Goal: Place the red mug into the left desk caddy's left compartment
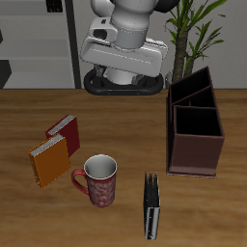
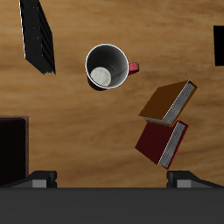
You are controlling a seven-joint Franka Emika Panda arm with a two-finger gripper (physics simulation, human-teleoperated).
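Observation:
The red mug [image 1: 99,181] stands upright on the table near its front edge, with its handle pointing away from the caddy. It also shows in the wrist view [image 2: 109,66], open mouth up. The left desk caddy [image 1: 196,125], a dark maroon box with dividers, stands farther back, well apart from the mug. Only its edge shows in the wrist view [image 2: 10,149]. My gripper [image 2: 112,179] is open and empty, its fingertips [image 2: 39,179] wide apart. It hangs high above the table's back part, far from the mug and the caddy.
A black book [image 1: 150,205] stands upright between the mug and the caddy, near the front edge; it also shows in the wrist view [image 2: 38,35]. An orange book [image 1: 48,159] and a red book [image 1: 64,128] stand beside the mug. A plant [image 1: 198,34] stands behind the caddy.

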